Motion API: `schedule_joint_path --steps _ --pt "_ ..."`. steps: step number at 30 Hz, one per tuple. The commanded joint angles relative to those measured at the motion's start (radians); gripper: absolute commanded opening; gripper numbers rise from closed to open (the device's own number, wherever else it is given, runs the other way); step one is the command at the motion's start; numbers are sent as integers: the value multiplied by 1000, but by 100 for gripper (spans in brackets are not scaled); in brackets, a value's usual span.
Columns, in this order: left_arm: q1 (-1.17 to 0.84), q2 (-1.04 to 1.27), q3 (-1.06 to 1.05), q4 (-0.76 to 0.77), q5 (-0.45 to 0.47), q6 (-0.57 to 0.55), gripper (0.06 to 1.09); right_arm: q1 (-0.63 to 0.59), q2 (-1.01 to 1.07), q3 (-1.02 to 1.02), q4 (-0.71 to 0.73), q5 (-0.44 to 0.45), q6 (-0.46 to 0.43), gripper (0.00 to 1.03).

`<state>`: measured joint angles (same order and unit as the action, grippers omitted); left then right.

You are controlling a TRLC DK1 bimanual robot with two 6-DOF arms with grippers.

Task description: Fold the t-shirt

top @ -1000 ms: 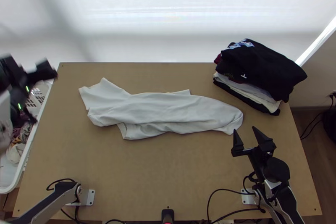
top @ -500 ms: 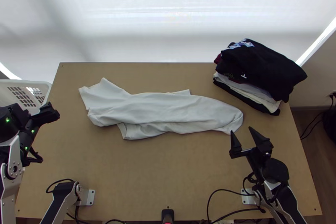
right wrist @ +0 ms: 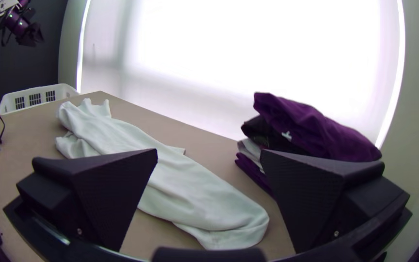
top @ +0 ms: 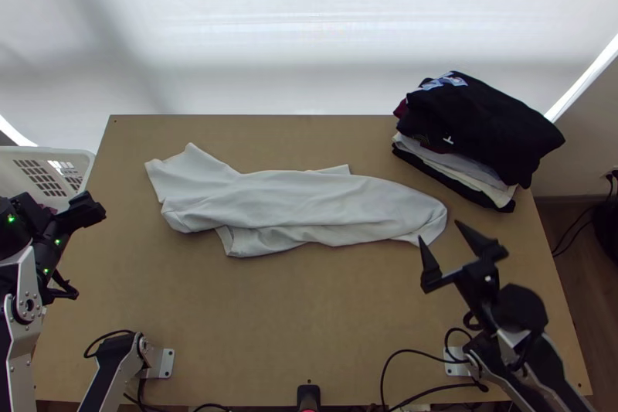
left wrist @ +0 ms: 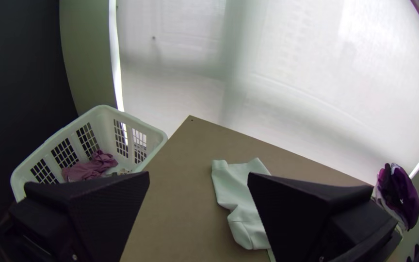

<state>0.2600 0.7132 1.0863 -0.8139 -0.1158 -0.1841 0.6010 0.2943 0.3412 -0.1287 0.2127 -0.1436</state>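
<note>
Top view puts your right gripper (top: 439, 230) near the shirt's rounded end, on the right half of the table (top: 270, 319). Its two fingers stand well spread, and your right wrist view confirms the gap, with part of the shirt visible between them. Your left gripper (top: 90, 254) is at the table's left edge, beside the basket (top: 46, 151) and well apart from the shirt. In your left wrist view its fingers are wide apart too, with bare wood showing between them.

The shirt (top: 293, 199), white, lies across the middle of the table in front of you as a long, narrow, rumpled strip. Its left end flares toward the far left corner; a flap juts out along the near side, and a small corner pokes out on the far side.

Farther out, at your far right, a stack (top: 479, 126) of folded clothes leans unevenly, a black one on top. Your basket is white, with slotted walls, and holds pink cloth (left wrist: 90, 167). Behind the table hangs a pale blind (top: 309, 25).
</note>
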Motion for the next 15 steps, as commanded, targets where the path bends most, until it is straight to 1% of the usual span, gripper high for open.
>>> schedule_joint_path --steps 1,6,11,14,15 --pt "24 6 -9 12 16 -17 104 59 325 266 -23 -4 -34 99" --pt "65 14 3 10 38 -17 104 229 738 691 -154 -4 -25 99" --pt "163 40 37 7 38 -9 104 355 1062 995 -229 -7 -24 99" --pt "239 54 52 -16 38 5 104 399 1244 1147 -281 -22 -19 99" --pt "254 55 53 -28 38 14 104 416 1303 1194 -305 -42 -8 99"
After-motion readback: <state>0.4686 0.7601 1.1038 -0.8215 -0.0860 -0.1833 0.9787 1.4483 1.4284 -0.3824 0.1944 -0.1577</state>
